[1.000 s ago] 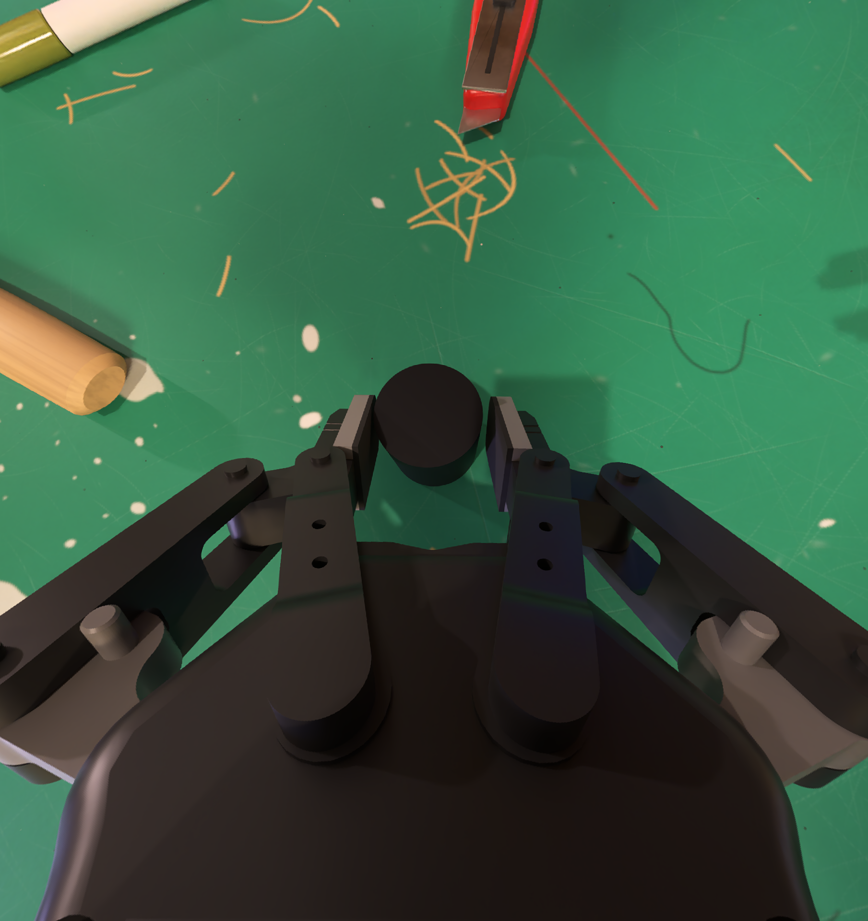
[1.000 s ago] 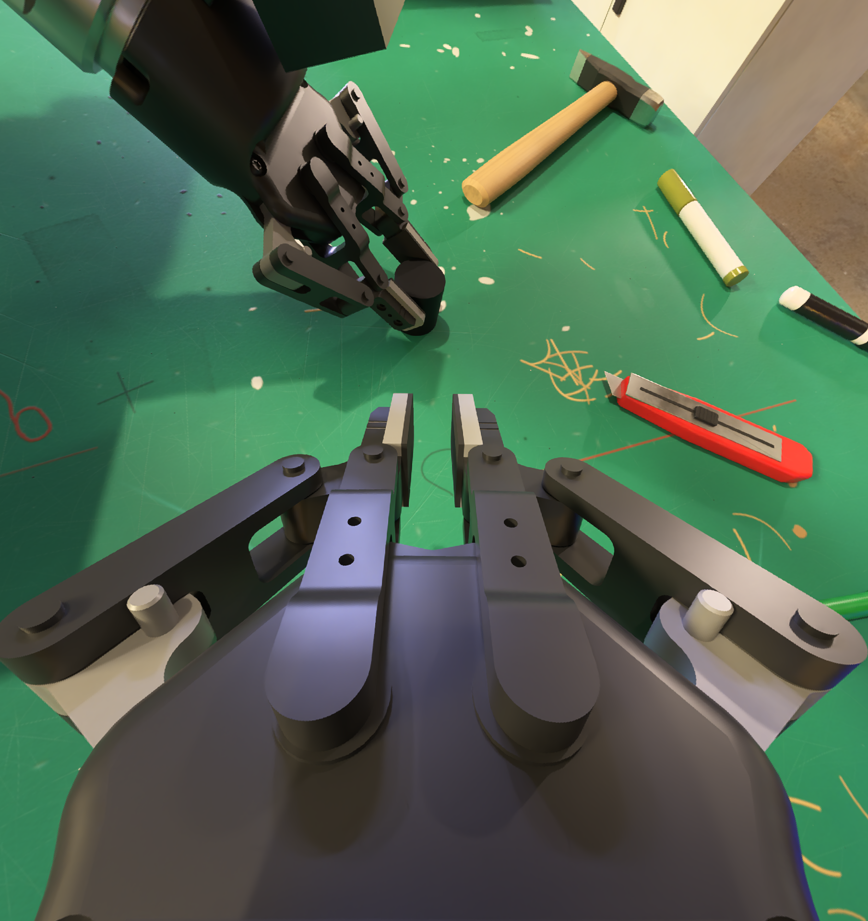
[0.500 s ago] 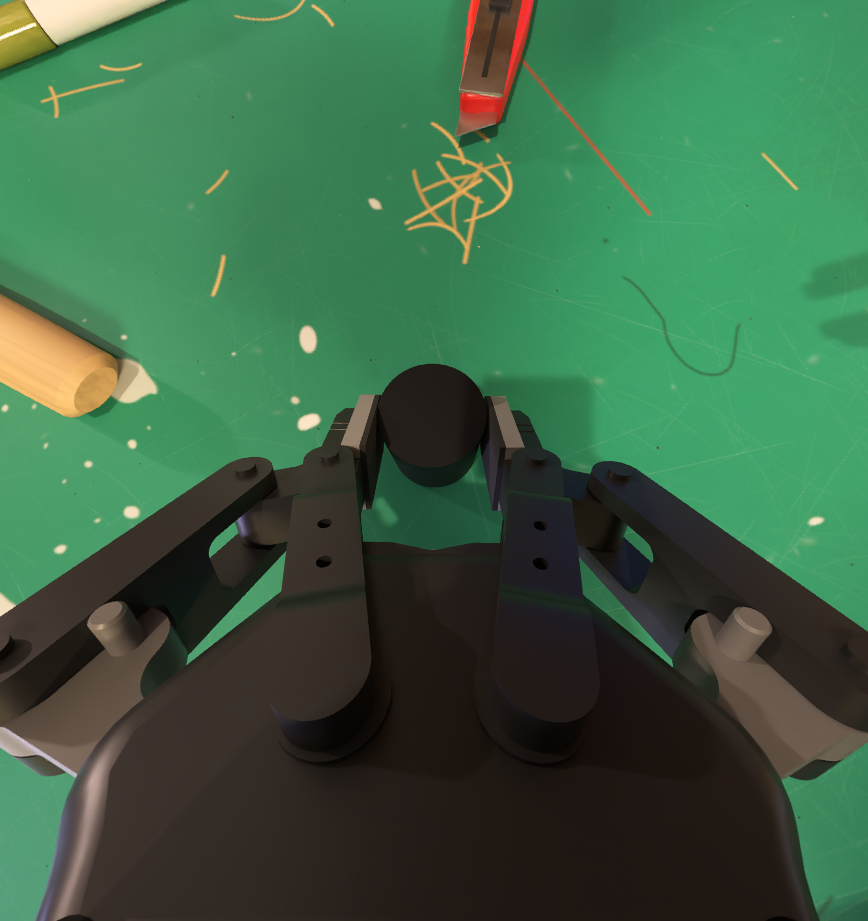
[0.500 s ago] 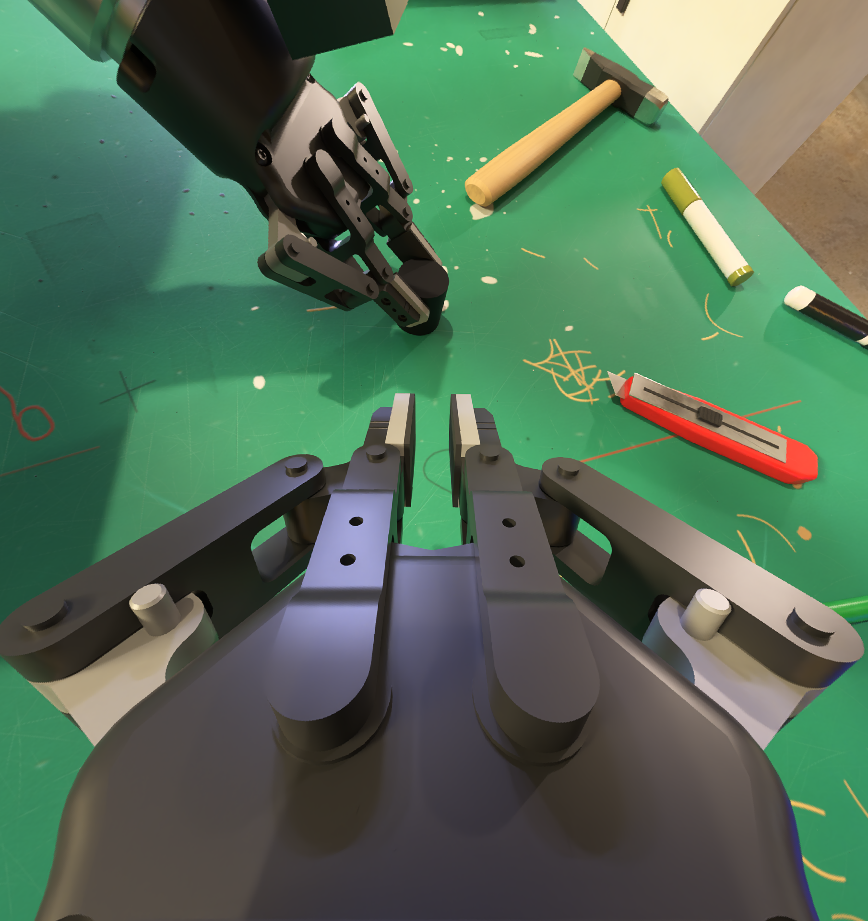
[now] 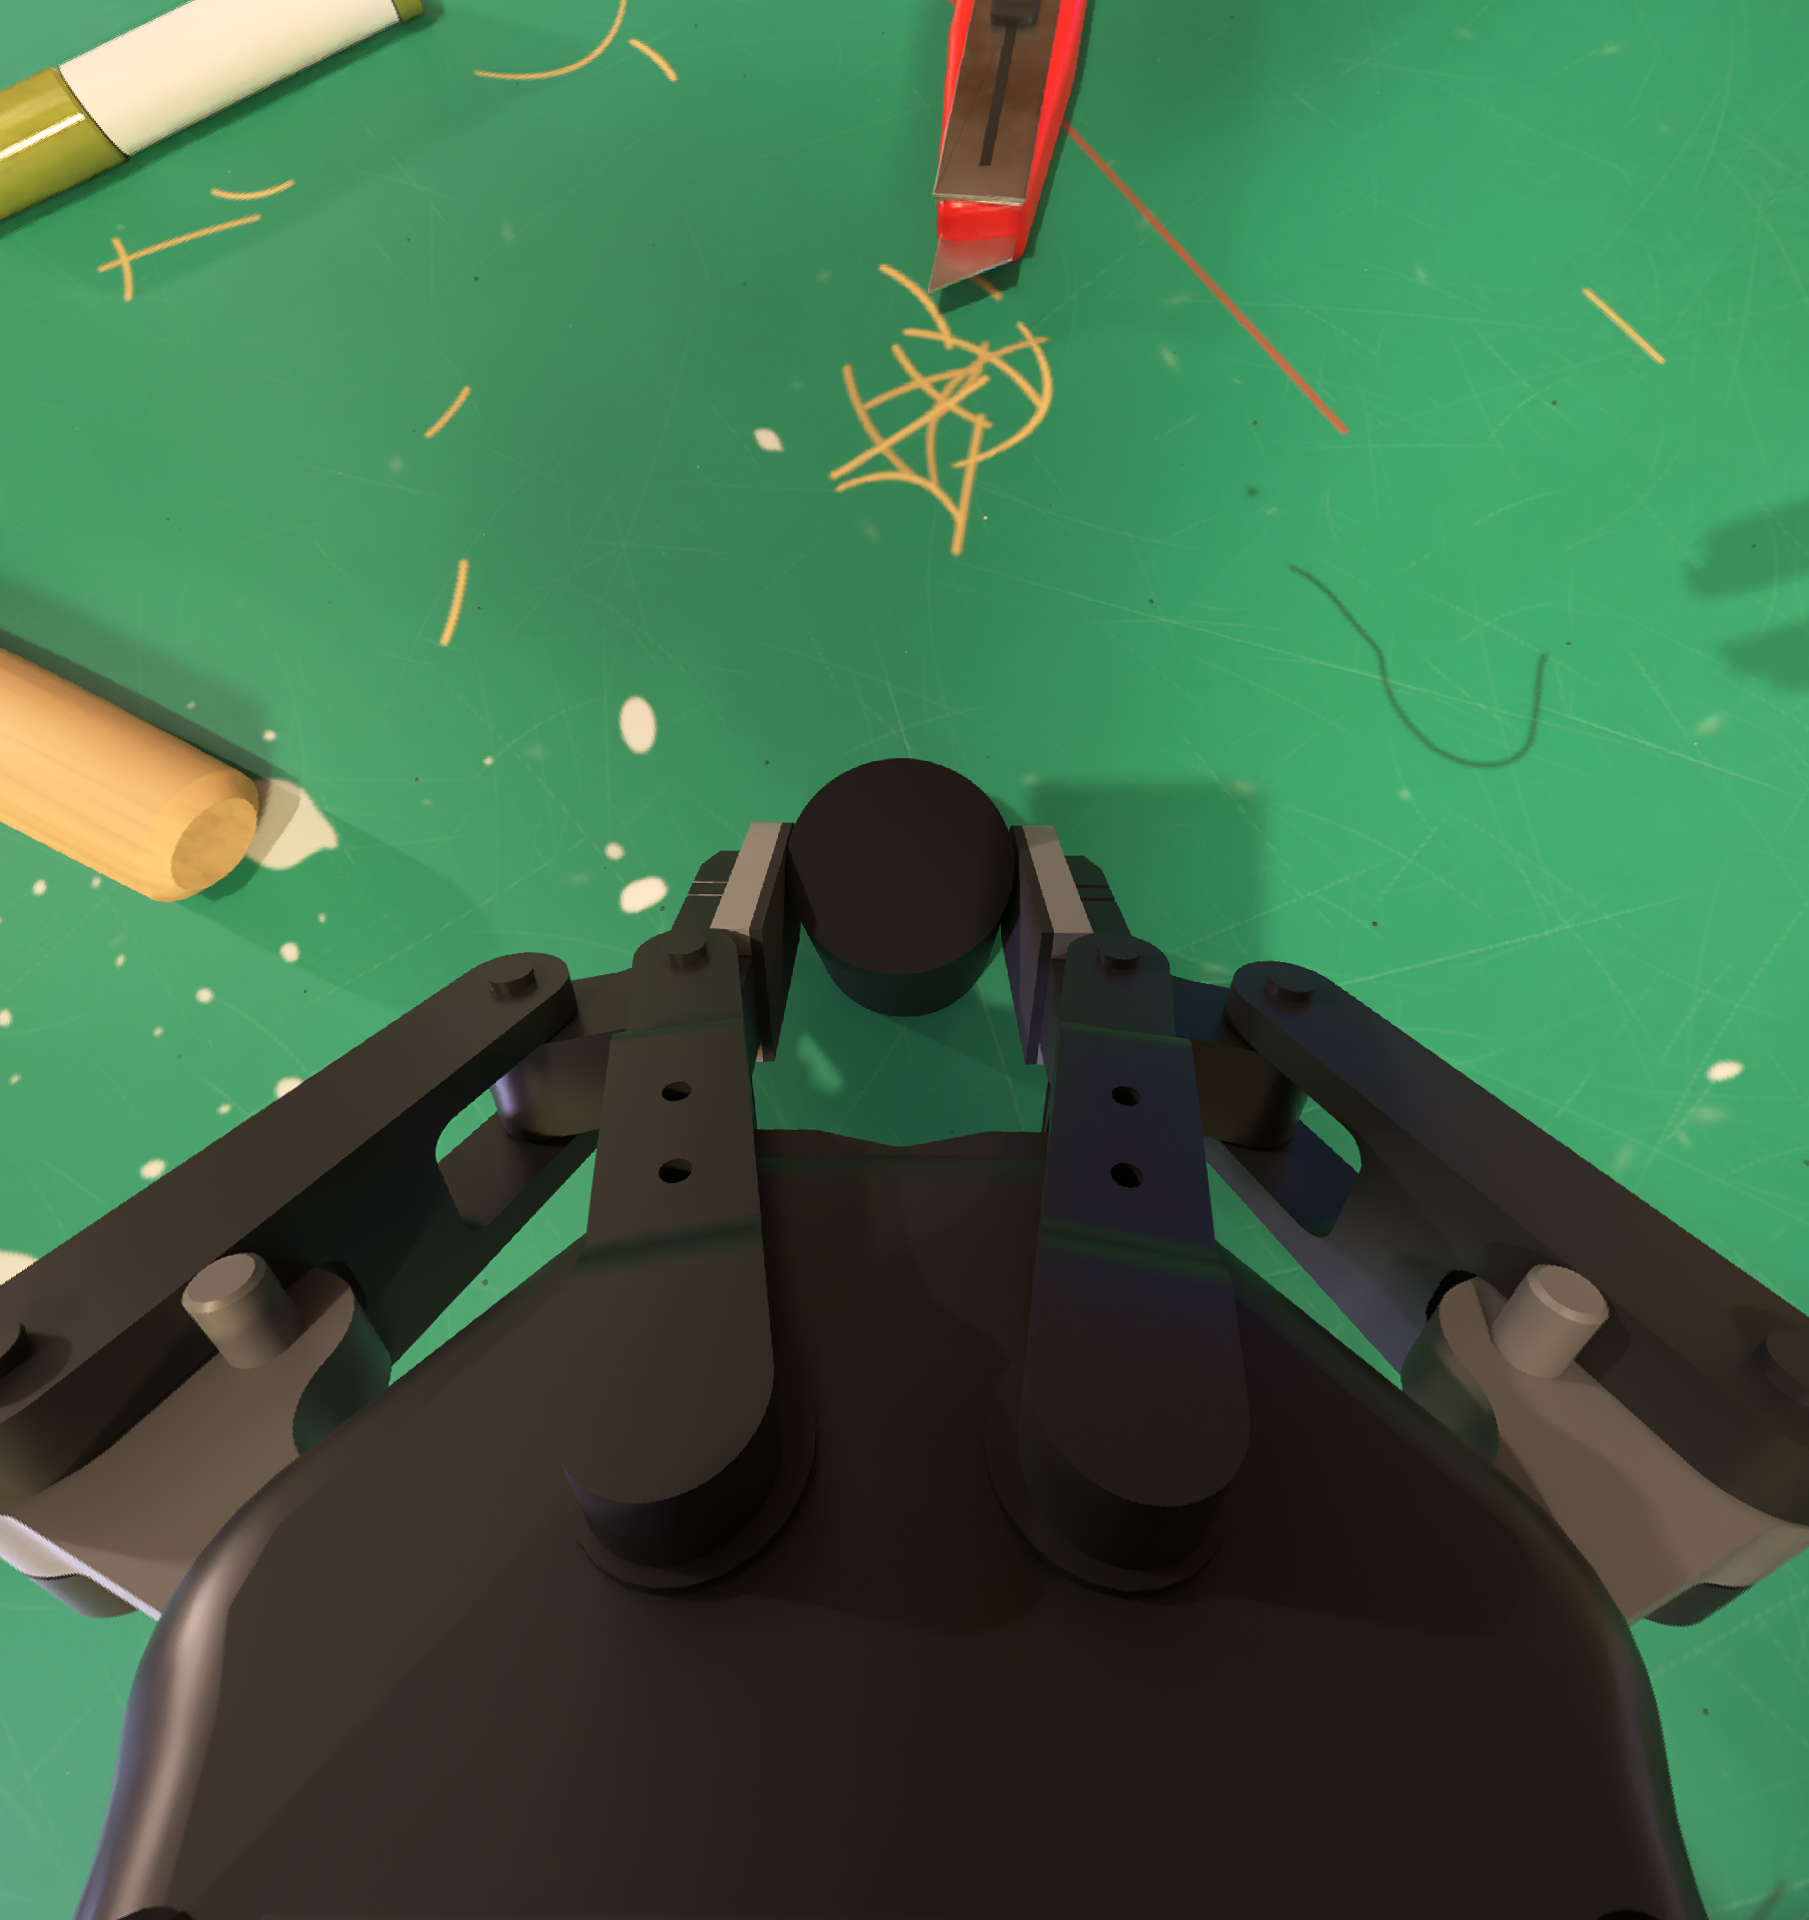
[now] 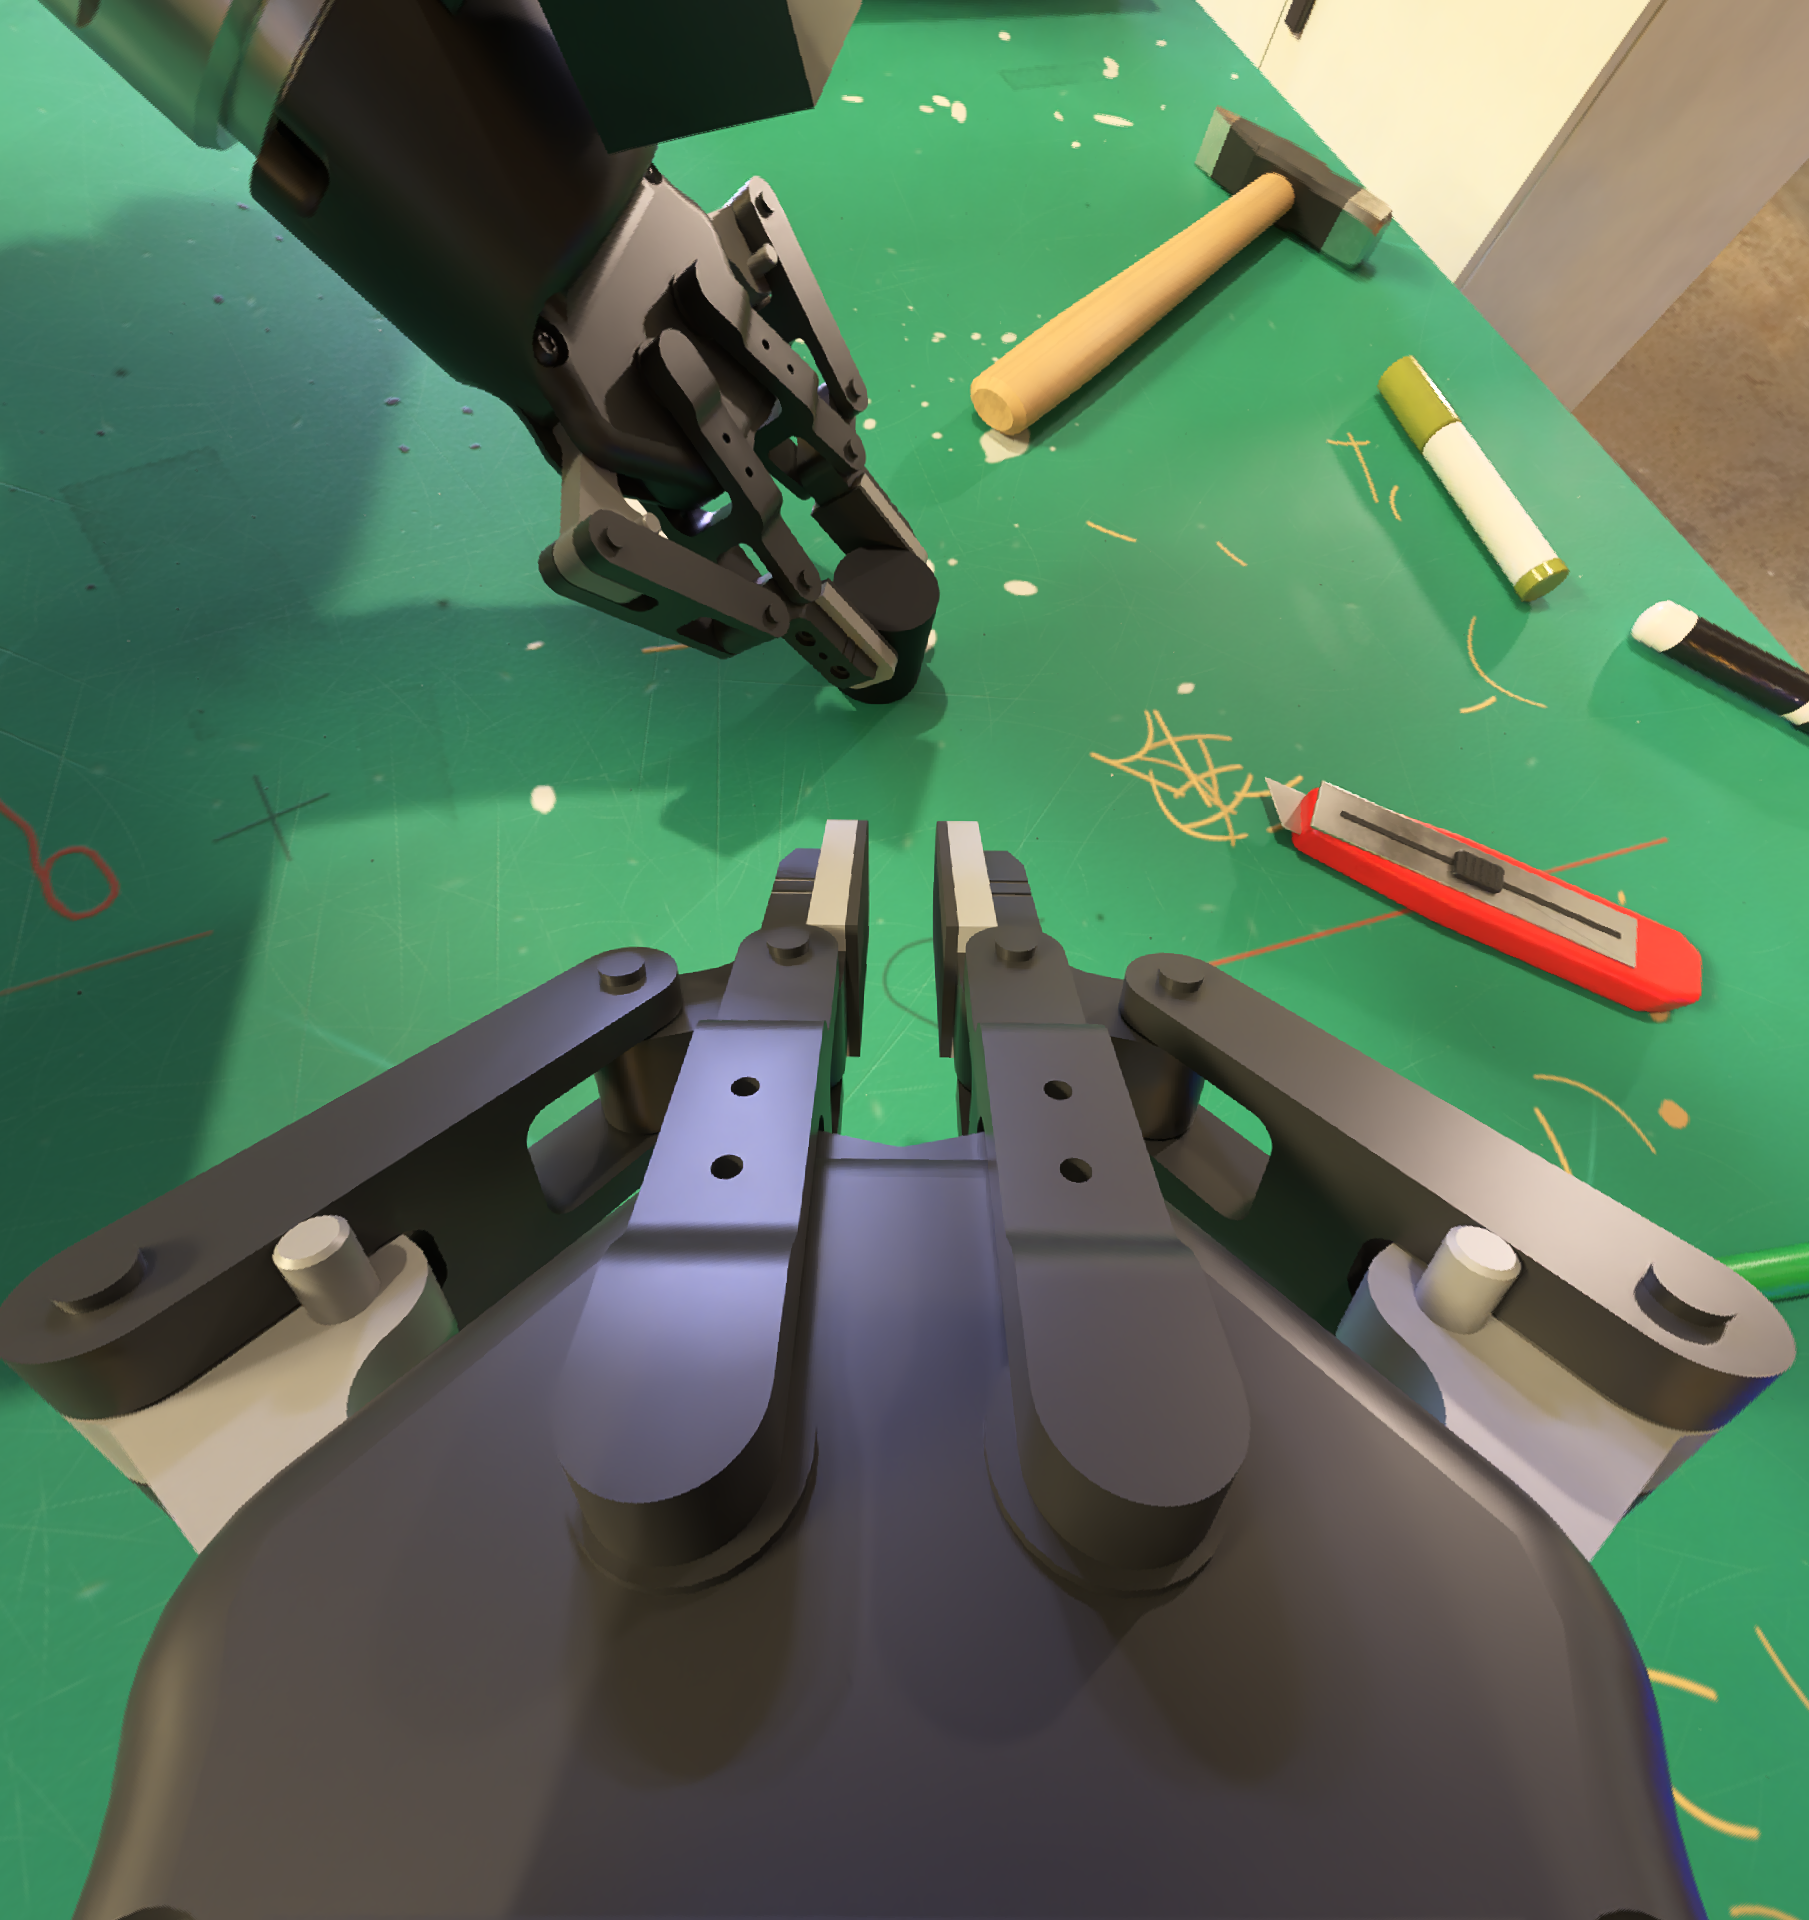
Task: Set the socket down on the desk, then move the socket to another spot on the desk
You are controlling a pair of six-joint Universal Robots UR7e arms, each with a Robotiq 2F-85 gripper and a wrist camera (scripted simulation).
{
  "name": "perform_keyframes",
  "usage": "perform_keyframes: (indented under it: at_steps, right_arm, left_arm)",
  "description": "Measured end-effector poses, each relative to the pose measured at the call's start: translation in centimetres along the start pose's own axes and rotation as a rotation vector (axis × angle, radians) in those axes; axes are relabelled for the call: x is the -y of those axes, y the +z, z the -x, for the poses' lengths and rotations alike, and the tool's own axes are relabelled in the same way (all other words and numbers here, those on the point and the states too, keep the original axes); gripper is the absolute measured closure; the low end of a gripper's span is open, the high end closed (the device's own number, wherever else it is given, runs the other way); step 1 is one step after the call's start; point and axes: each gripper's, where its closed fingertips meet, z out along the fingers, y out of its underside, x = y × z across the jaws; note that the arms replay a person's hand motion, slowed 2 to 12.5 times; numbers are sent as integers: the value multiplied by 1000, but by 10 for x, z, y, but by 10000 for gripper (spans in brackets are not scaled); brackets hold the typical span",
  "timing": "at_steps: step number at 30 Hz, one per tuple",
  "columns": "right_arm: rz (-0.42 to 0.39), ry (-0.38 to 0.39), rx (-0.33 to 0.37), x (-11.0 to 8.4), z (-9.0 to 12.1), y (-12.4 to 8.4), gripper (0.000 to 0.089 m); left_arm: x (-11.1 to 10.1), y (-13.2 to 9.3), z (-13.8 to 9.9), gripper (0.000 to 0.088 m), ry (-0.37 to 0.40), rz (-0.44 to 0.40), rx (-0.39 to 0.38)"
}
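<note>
Partly hidden socket between pads.

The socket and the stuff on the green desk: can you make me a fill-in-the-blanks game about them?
1. The left tool is shut on the black ____.
2. The knife lying on the desk is coloured ____.
3. The hammer has a handle made of ____.
4. The right tool holds ____ between its pads.

Missing words: socket; red; wood; nothing
</note>
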Motion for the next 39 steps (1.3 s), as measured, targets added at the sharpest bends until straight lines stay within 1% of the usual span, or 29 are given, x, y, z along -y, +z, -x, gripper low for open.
perform_keyframes:
  at_steps: [13, 22, 39]
  right_arm:
    - [-3, -1, -3, 1, -1, -2, 786]
    - [-3, -1, -3, 1, -1, -2, 788]
    - [-2, -3, -3, 1, 0, -2, 790]
  left_arm:
    - [-1, -1, 0, 526, 37, -7, 9]
    - [-3, -3, 4, 524, 33, -8, 20]
    - [-1, -3, 6, 524, 35, -18, 4]
